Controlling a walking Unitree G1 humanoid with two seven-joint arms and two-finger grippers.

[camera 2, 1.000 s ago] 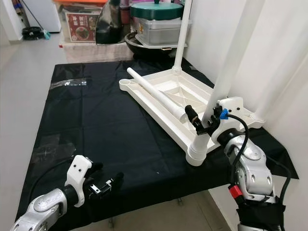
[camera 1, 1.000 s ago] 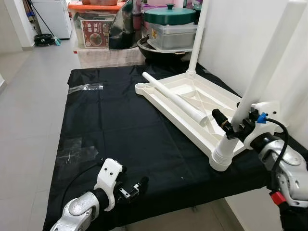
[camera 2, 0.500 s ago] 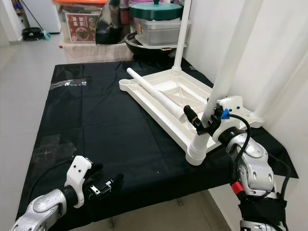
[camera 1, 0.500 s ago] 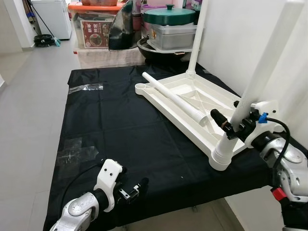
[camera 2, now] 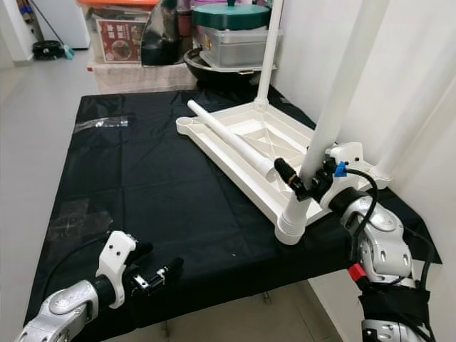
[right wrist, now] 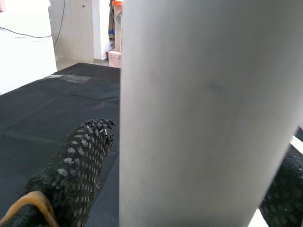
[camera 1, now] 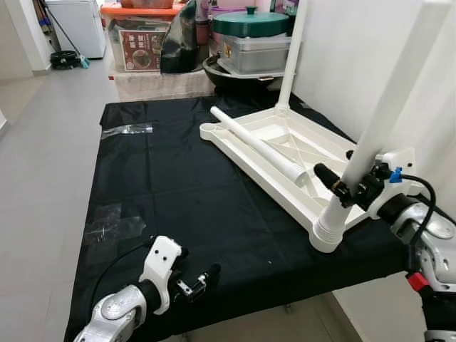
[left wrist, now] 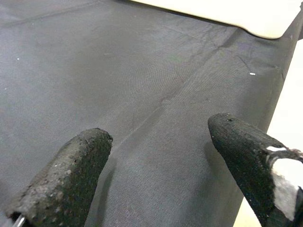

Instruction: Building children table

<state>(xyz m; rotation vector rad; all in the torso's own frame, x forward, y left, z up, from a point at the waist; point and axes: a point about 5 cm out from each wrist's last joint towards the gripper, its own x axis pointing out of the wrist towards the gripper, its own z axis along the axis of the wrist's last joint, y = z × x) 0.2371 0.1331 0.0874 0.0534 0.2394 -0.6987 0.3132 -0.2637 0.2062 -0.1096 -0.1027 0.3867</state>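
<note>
We look down on a counter (camera 1: 178,185) draped in black cloth. An upturned white tabletop (camera 1: 285,160) lies at about 2 o'clock from the counter's middle, close to the white wall.

One white leg (camera 1: 381,135) stands upright in the tabletop's near corner socket, at roughly 4 o'clock. Our right tool (camera 1: 354,187) is open around this leg just above its ribbed base, one black finger on each side. From the right wrist, the leg (right wrist: 208,113) stands tall between the two mesh-textured fingers (right wrist: 75,165).

A second leg (camera 1: 293,57) stands upright in the far corner, at about 1 o'clock. A loose leg (camera 1: 256,146) lies flat along the tabletop's left edge, running from 12 o'clock toward the near leg.

Our left tool (camera 1: 196,280) rests low at the counter's near edge, around 7 o'clock, well apart from the tabletop. Its fingers (left wrist: 71,175) are spread apart with nothing but cloth between them.

Two clear plastic wrappers lie on the cloth: one (camera 1: 127,129) at 10 o'clock, another (camera 1: 110,224) at 8 o'clock.

Beyond the counter, at 12 o'clock, stand storage boxes (camera 1: 142,39) and a green-lidded pot (camera 1: 251,21).
</note>
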